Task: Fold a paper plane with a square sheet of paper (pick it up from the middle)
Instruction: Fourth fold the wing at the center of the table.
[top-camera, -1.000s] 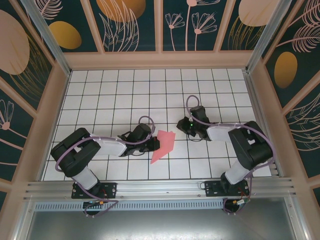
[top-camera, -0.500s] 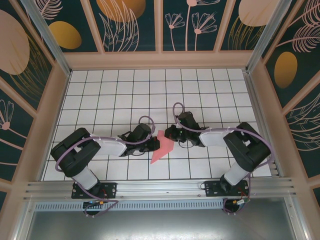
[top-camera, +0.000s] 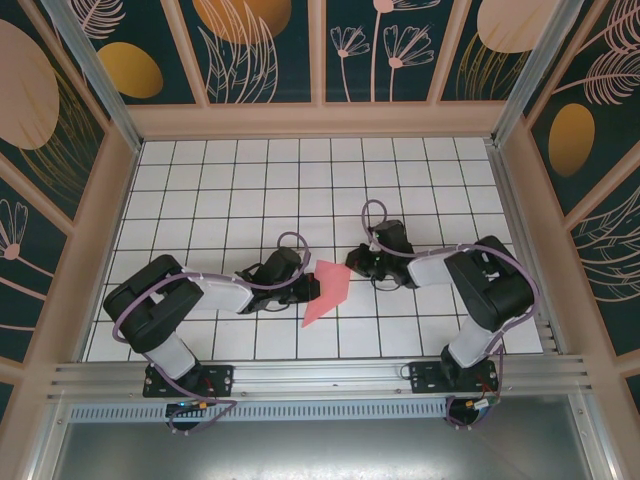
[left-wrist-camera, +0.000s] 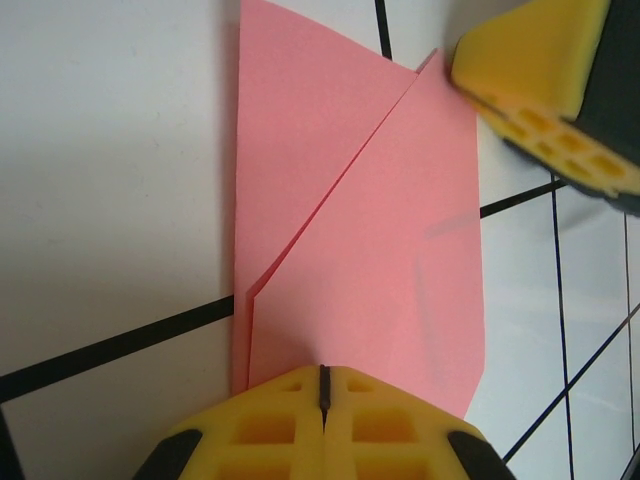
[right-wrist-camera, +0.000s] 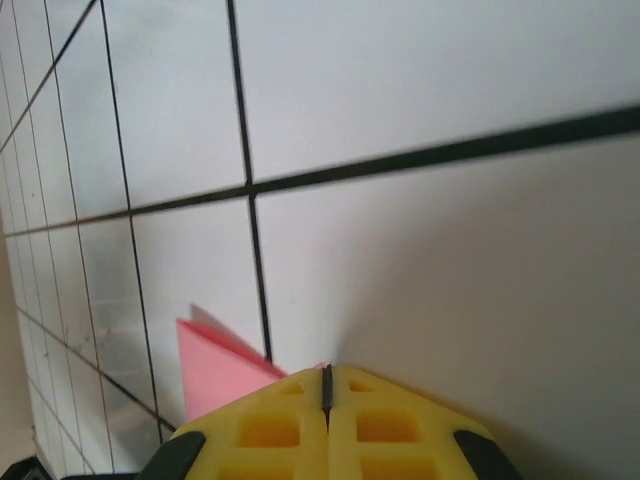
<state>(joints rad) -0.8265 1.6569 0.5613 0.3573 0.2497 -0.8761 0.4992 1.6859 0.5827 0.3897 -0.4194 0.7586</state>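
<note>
Pink paper (top-camera: 328, 288) lies flat on the white grid table (top-camera: 250, 180), between my two grippers. From above it is a partly folded shape, broad at the far end and narrowing to a point toward my bases. My left gripper (top-camera: 313, 288) sits at its left edge. My right gripper (top-camera: 352, 263) is just beside its far right corner.

Through my left wrist camera the paper (left-wrist-camera: 370, 260) shows one flap folded over on a slant, with the crease running from the far right corner down to the near left. My left gripper (left-wrist-camera: 323, 385) is closed, its yellow pads meeting with only a thin seam between them. The tips sit over the near edge of the paper. I cannot tell whether they pinch it or merely press on it. In the upper right of that view a yellow pad (left-wrist-camera: 525, 65) of my right gripper is at the paper's far corner, touching it or nearly so.

Through my right wrist camera my right gripper (right-wrist-camera: 325, 385) is closed too, pads together, low over the table. A pink corner of the paper (right-wrist-camera: 215, 365) pokes out just left of the tips, beside a black grid line.
</note>
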